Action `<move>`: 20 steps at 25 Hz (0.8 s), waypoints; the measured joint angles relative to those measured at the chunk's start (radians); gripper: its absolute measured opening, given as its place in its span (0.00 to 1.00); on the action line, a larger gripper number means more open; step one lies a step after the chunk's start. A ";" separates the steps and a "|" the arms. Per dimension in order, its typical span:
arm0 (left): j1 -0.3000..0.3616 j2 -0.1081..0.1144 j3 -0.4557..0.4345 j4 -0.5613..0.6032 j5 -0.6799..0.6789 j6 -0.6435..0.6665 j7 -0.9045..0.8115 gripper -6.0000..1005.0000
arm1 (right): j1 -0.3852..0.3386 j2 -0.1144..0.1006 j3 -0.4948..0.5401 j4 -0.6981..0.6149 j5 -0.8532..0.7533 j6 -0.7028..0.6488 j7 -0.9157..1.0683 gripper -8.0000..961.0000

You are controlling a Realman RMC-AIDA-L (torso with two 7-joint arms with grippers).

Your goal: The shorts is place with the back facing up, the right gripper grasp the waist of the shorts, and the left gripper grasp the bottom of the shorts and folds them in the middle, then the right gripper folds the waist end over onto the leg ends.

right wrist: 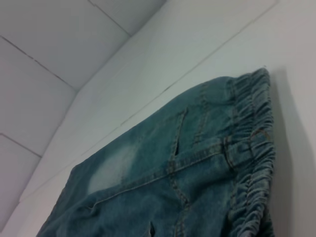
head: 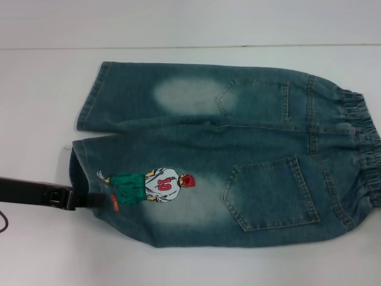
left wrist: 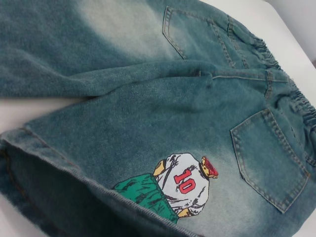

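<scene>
The blue denim shorts (head: 238, 155) lie flat on the white table, back pockets up, with a cartoon figure numbered 10 (head: 158, 187) on the near leg. The elastic waist (head: 363, 149) is at the right and the leg ends (head: 77, 173) are at the left. My left gripper (head: 83, 199) comes in from the left and sits at the near leg's hem, touching the cloth. In the left wrist view that hem (left wrist: 59, 168) is very close and looks slightly raised. The right wrist view looks along the waist (right wrist: 252, 148) from just beside it; my right gripper itself does not show.
The white table (head: 36, 83) reaches around the shorts on all sides, and its far edge meets a pale wall (head: 190, 24). A thin dark cable (head: 5, 223) hangs below the left arm.
</scene>
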 joint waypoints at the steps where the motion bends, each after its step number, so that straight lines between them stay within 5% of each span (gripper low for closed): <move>1: 0.001 0.000 0.000 0.001 0.000 0.001 0.000 0.04 | -0.001 0.000 0.001 0.000 0.000 -0.003 -0.006 0.35; 13: 0.030 0.005 -0.025 0.004 -0.067 0.030 0.019 0.04 | -0.022 -0.003 0.072 -0.001 0.004 -0.081 -0.089 0.05; 20: 0.087 0.010 -0.168 0.001 -0.188 0.144 0.098 0.04 | -0.064 -0.014 0.125 -0.006 0.005 -0.199 -0.105 0.06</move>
